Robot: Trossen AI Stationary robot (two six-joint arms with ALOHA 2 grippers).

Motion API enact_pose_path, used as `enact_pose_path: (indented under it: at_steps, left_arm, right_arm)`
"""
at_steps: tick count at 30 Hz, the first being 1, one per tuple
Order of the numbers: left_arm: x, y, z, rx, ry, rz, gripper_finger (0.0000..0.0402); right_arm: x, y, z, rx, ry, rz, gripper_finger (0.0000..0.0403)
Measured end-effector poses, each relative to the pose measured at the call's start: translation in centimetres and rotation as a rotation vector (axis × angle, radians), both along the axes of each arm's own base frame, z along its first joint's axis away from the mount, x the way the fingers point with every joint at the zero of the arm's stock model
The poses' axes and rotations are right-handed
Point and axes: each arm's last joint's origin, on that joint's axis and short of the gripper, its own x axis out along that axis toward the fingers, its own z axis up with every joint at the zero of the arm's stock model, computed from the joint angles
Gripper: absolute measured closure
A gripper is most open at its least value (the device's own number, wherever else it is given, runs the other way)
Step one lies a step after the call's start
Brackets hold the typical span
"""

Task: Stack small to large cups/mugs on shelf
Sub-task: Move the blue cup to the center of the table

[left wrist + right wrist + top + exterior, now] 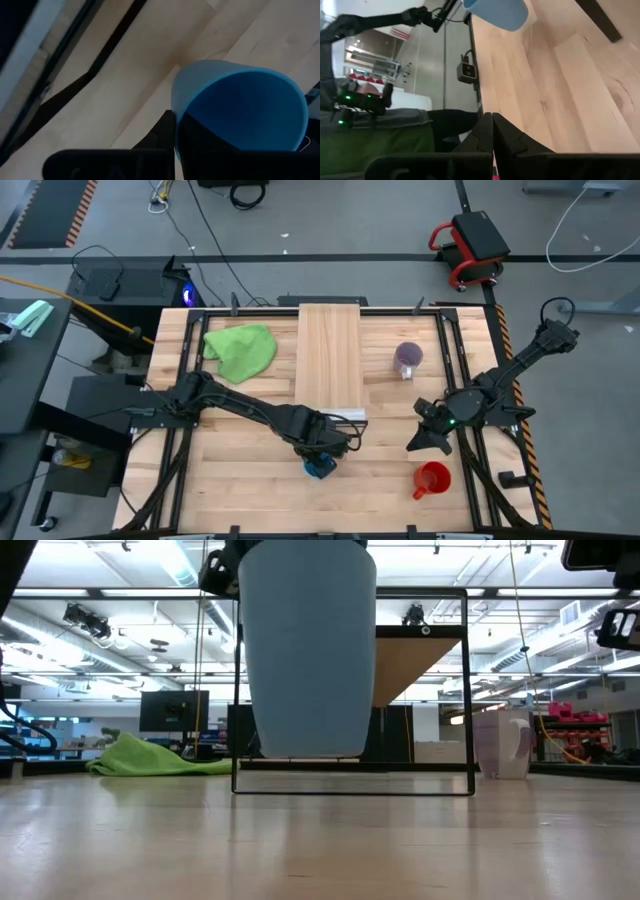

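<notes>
My left gripper (pixel 322 452) is shut on the bright blue cup (pixel 320 468) near the table's front middle; the cup fills the low view (pixel 305 650), upright and off the table. The red mug (pixel 432 478) stands on the table at the front right. The translucent purple mug (pixel 407 360) stands on the table right of the shelf (pixel 330 355) and shows in the low view (pixel 503 745). My right gripper (pixel 425 438) is shut and empty, just behind the red mug. My left gripper holds the blue cup by its wall just below the rim (pixel 180 107), one finger (pixel 225 140) inside the cup and the other (pixel 160 132) outside. The cup is lifted clear of the table and hangs upright, its bottom (pixel 305 752) level.
A green cloth (pixel 242 350) lies at the back left, beside the shelf. The shelf stands on a thin black frame (pixel 350 790). Black rails (pixel 455 350) run along the table's sides. Bare wood lies between the blue cup and the red mug.
</notes>
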Motion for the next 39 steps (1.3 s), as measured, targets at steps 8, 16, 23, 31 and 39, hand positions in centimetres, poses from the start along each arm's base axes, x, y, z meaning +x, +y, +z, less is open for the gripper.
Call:
enact_pose_path:
  at_steps: [8,16,23,31,39]
  left_arm:
    - [-0.9,-2.0,-0.1,-0.011,0.028,0.006,0.0391]
    - [-1.8,-3.2,-0.9,-0.004,0.083,0.013,0.0391]
    - [-2.1,-3.5,-1.2,0.002,0.095,0.031,0.0388]
    - [-2.4,-4.8,-1.6,0.004,0.103,0.024,0.0388]
    - [-2.0,-5.1,-2.4,0.004,0.098,0.023,0.0369]
  right_arm:
    - [0.2,0.5,-0.6,-0.014,0.042,0.013,0.0397]
    - [0.2,0.5,-0.6,-0.020,0.043,0.012,0.0397]
    - [0.2,0.5,-0.6,-0.023,0.042,0.013,0.0397]
    - [0.2,0.5,-0.6,-0.023,0.043,0.014,0.0395]
    - [0.1,0.5,-0.7,-0.005,0.072,0.001,0.0378]
